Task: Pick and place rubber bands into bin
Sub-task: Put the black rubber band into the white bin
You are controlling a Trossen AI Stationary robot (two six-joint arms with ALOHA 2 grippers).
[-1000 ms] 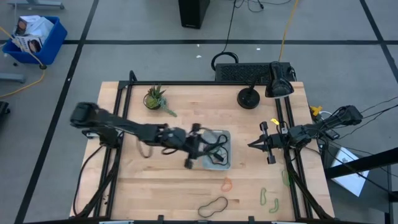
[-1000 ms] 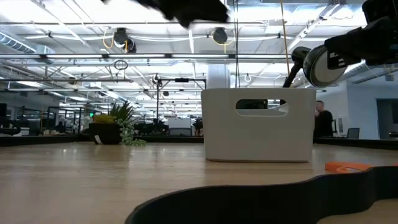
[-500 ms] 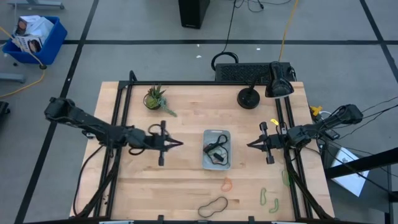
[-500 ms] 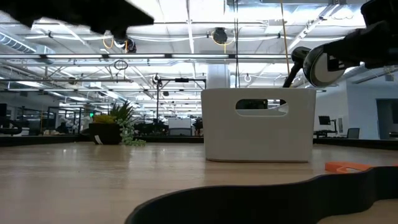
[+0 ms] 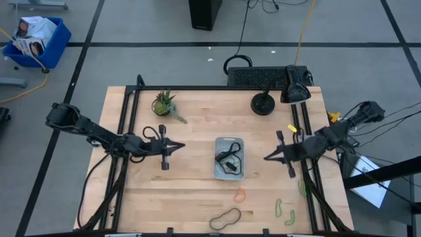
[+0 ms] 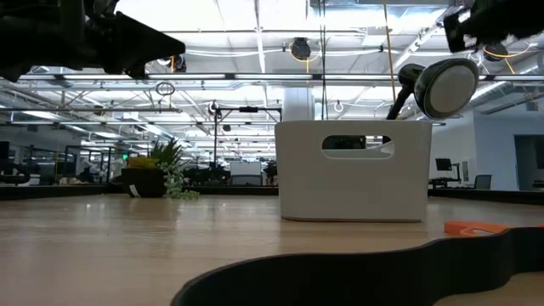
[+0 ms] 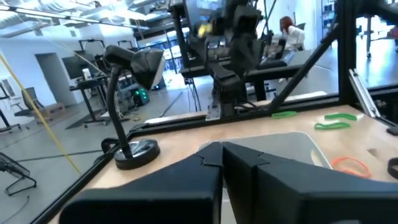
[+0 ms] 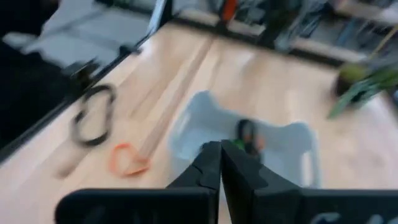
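Both grippers, left gripper (image 5: 179, 146) and right gripper (image 5: 266, 158), are hovering pinched together and empty, flanking your bin (image 5: 229, 158) while rubber bands (image 5: 225, 218) are lying loose nearby.

Two slim black jointed arms, each ending in a pointed black hand (image 5: 176, 147)

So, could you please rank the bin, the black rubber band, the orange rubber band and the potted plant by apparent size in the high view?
1. Bin
2. Black rubber band and potted plant: they look about alike
3. Orange rubber band, smallest
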